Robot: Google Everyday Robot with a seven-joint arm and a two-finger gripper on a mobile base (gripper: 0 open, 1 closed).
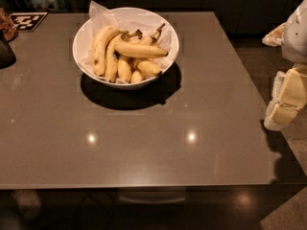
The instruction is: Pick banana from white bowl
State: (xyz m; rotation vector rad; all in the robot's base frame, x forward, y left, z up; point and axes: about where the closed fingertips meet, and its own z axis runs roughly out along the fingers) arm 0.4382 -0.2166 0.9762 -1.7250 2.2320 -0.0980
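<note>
The white bowl (pixel 81 56) stands on the far middle of the grey table and is lined with crinkled white paper. It holds several yellow bananas. The banana (pixel 99 49), long and curved with brownish marks near its lower end, lies along the left side of the pile, its dark stem pointing to the bowl's middle. Another banana (pixel 140 51) lies across the top of the pile. My gripper (pixel 284 104), white with yellowish parts, hangs off the table's right edge, well right of the bowl and lower in the view. It holds nothing that I can see.
A black-and-white marker tag (pixel 28 20) lies at the table's far left corner. A dark round object (pixel 5 54) and a brown thing (pixel 5 27) sit at the left edge. The table's front edge (pixel 144 186) runs across the lower view. Floor shows at the right.
</note>
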